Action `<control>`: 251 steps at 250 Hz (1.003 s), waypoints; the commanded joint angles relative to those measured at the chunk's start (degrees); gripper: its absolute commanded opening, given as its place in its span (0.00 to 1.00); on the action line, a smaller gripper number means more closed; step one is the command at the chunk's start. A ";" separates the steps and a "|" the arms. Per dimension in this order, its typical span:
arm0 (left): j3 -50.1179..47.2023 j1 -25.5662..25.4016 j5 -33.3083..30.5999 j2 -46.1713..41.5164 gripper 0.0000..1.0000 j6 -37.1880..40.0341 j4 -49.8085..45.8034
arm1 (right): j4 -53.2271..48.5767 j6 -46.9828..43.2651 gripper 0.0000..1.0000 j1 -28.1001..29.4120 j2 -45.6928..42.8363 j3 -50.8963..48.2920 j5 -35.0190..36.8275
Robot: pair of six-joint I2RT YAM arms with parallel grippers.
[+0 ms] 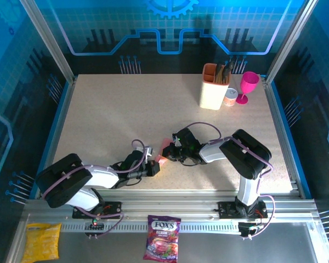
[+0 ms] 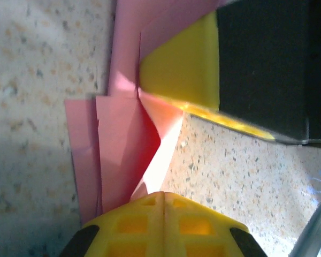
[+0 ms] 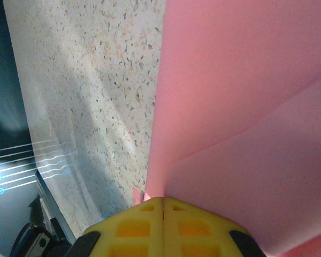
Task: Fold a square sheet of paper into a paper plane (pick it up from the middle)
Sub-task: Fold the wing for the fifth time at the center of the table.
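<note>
The paper plane [image 1: 164,150] is a small folded piece of salmon-pink paper held just above the table near its front middle, between my two grippers. My left gripper [image 1: 157,164] is shut on its near end; in the left wrist view the yellow fingertips [image 2: 150,206] meet on the folded layers of the paper plane [image 2: 117,155]. My right gripper [image 1: 174,151] pinches it from the right. In the right wrist view the paper plane [image 3: 241,107] rises straight out of that shut gripper [image 3: 164,201]. The right gripper's yellow finger [image 2: 182,67] presses against the paper's middle.
A beige utensil holder [image 1: 215,86], a small roll [image 1: 230,97] and a magenta goblet [image 1: 248,86] stand at the back right. A candy bag [image 1: 162,236] and a yellow packet [image 1: 42,241] lie on the ledge in front of the arm bases.
</note>
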 commanded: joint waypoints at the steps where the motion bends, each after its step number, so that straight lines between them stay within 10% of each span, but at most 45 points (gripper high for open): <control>1: -4.62 -3.52 -0.42 -2.44 0.00 -5.75 -21.92 | -9.26 0.02 0.00 0.49 5.32 -2.83 5.91; 121: -0.32 -6.36 -7.92 -38.16 0.00 -5.31 -50.58 | -9.38 -0.07 0.00 0.41 5.22 -3.06 5.87; 251: 15.14 -3.14 0.77 -12.08 0.00 13.35 -29.03 | -9.00 0.11 0.00 0.41 5.38 -3.96 6.26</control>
